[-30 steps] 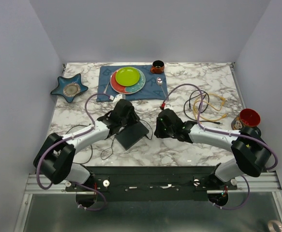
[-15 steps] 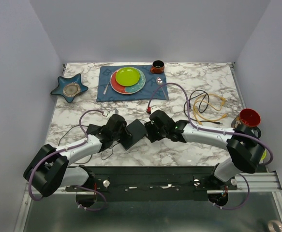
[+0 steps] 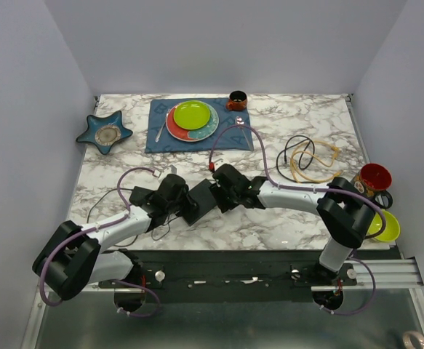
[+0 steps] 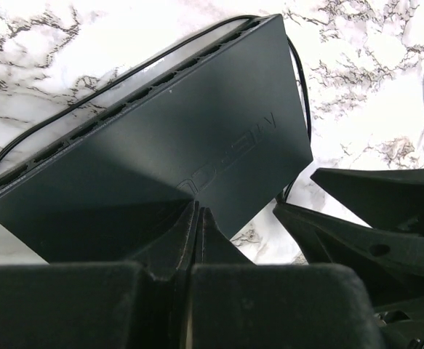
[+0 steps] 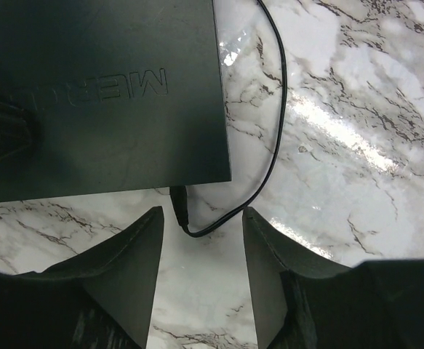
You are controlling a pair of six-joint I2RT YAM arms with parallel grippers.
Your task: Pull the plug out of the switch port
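Observation:
The switch (image 3: 203,201) is a flat matte-black box lying on the marble between my two grippers. In the left wrist view the switch (image 4: 161,145) shows a row of sockets along its far edge. My left gripper (image 4: 197,212) is shut, with its tips over the near edge of the switch's top and nothing between them. The plug (image 5: 180,204) is a small black one. It sticks out of the switch's (image 5: 102,94) near edge on a thin black cord (image 5: 277,123). My right gripper (image 5: 201,218) is open, the plug just ahead between its fingertips, untouched.
At the back, a blue mat (image 3: 233,135) holds a green plate (image 3: 191,114), with a brown cup (image 3: 236,99) beside it. A star-shaped dish (image 3: 105,132) sits at the back left. Loose yellow and black cables (image 3: 313,160), a red cup (image 3: 374,177) and a yellow bowl (image 3: 382,227) lie to the right.
My left gripper has shut and drawn back toward the near left of the switch. My right arm has swung left, bringing its open gripper up to the switch's right edge.

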